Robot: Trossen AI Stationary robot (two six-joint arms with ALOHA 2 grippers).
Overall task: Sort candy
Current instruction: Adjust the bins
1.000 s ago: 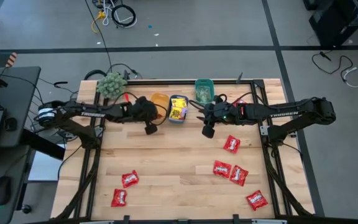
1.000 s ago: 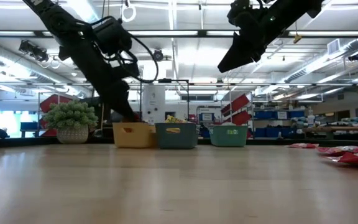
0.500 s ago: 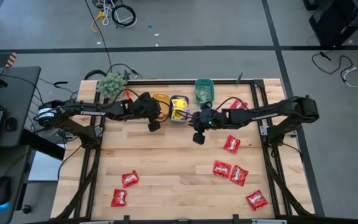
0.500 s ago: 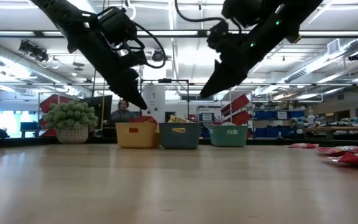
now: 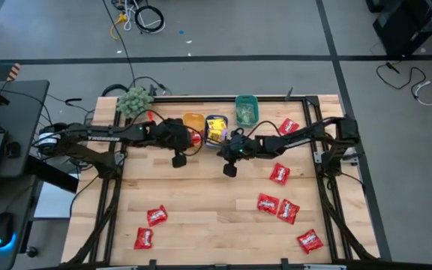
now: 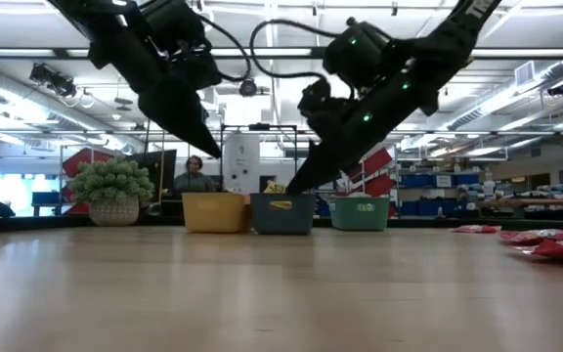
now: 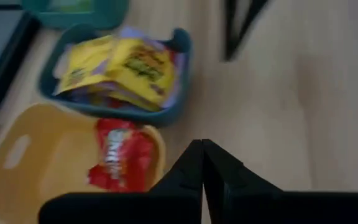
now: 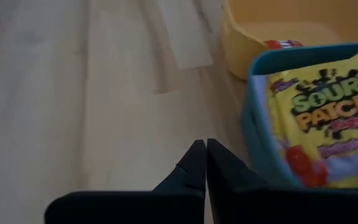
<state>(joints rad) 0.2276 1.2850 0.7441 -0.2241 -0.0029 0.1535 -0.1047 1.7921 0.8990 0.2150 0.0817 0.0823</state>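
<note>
Wide bare table (image 5: 201, 195) through the middle, passable. Far edge blocked by a row: plant (image 5: 134, 100), orange bin (image 5: 193, 122), blue bin (image 5: 215, 127), teal bin (image 5: 247, 109), the first two bins touching. Both arms crowd that row, left gripper (image 5: 178, 160) and right gripper (image 5: 229, 170) just in front, narrow gap between. Red packets (image 5: 279, 174) scattered right, two more (image 5: 157, 216) near left.
</note>
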